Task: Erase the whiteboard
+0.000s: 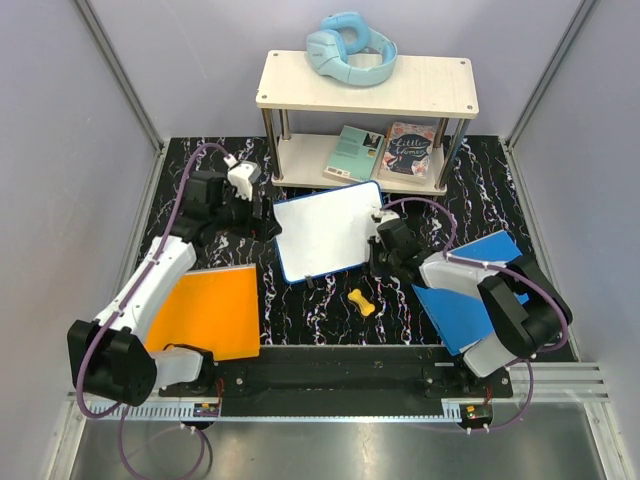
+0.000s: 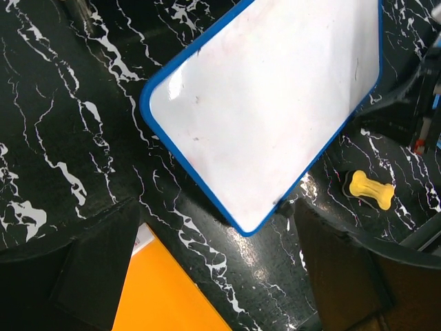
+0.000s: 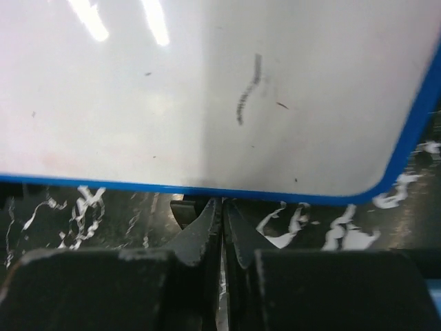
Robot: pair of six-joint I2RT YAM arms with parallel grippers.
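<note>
The whiteboard (image 1: 328,235) lies tilted in the middle of the black marbled table, white with a thin blue rim. It is almost blank, with one short dark stroke near its right edge (image 3: 248,89). My right gripper (image 1: 385,243) is shut with nothing seen between its jaws, its tips (image 3: 222,207) right at the board's blue rim. My left gripper (image 1: 252,215) is open and empty above the table left of the board. In the left wrist view the board's near corner (image 2: 248,227) lies between its spread fingers (image 2: 96,269).
An orange panel (image 1: 210,310) lies at the front left and a blue panel (image 1: 470,290) at the front right. A small yellow bone-shaped piece (image 1: 362,301) lies in front of the board. Behind it stands a two-tier shelf (image 1: 366,90) with headphones and two books.
</note>
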